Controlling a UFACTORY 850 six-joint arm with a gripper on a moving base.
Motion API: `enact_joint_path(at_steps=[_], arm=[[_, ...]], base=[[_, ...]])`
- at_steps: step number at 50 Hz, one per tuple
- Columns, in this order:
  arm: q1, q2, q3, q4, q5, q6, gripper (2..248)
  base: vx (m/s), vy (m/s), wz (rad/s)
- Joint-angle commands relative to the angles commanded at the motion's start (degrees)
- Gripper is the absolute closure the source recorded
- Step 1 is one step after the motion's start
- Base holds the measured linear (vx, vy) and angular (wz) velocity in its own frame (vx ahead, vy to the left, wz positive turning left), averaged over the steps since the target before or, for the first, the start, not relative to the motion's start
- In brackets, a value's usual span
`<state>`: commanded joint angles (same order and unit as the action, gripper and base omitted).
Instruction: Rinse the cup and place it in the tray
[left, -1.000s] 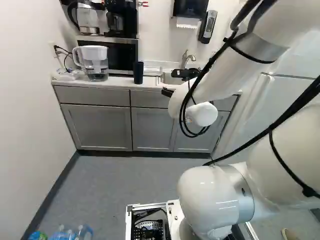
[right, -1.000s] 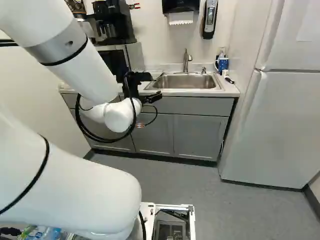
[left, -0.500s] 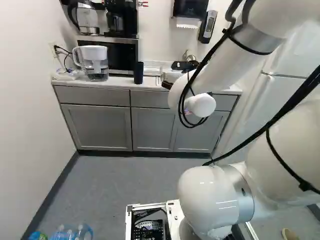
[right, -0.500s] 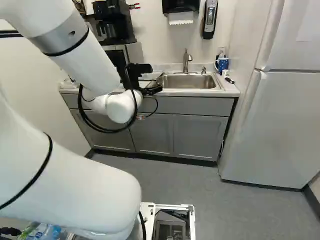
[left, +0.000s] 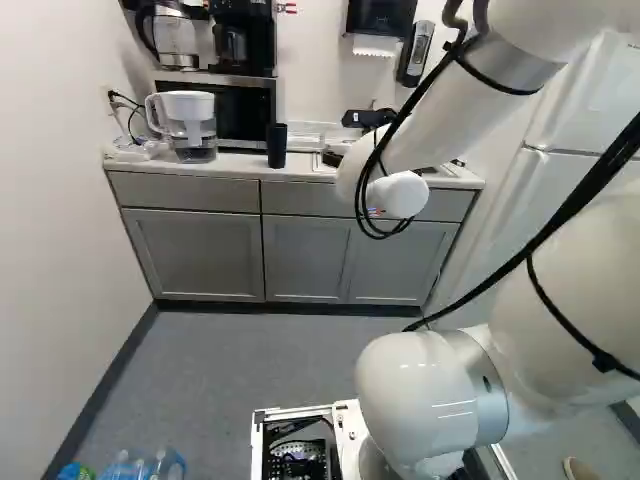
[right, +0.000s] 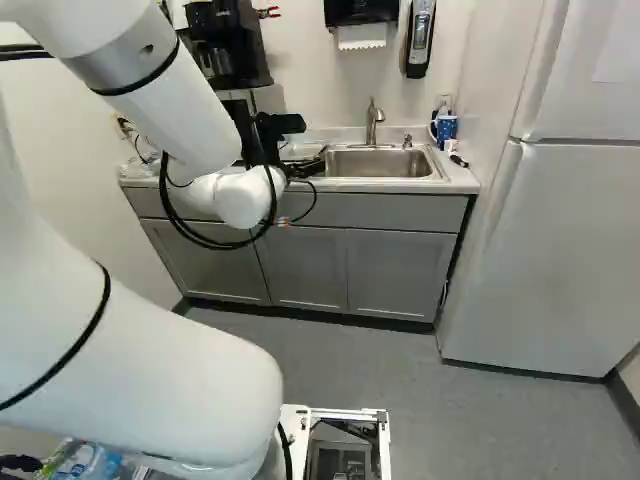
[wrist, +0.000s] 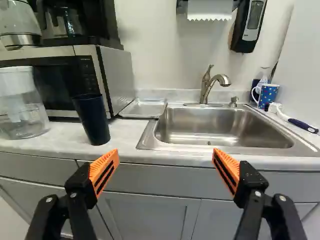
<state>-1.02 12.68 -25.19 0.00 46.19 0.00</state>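
One dark-blue tapered cup (wrist: 92, 119), one shallow silver tray (wrist: 143, 108), one rectangular steel sink (wrist: 225, 126); black two-finger gripper (right: 309, 167) is open.

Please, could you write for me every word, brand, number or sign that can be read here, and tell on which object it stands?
No text can be read with certainty.
Control panel of the microwave: small marks, too small to read.
Wall dispenser: details on its front, too small to read.
Dark cup: no text that I can see.
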Motion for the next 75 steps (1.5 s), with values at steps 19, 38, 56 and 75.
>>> enact_joint_path(at_steps=[19,38,56,75], arm=[[0.0,-0.7,-3.0,0.0,-3.1,0.0,3],[0.1,-1.4,-6.1,0.0,-6.3,0.0,3],[0.1,-1.3,-8.3,0.0,-9.3,0.0,3],[0.1,-1.2,-10.5,0.0,-12.5,0.0,3]], base=[[0.000,0.000,0.000],[0.000,0.000,0.000],[0.000,0.000,0.000],[0.000,0.000,0.000]])
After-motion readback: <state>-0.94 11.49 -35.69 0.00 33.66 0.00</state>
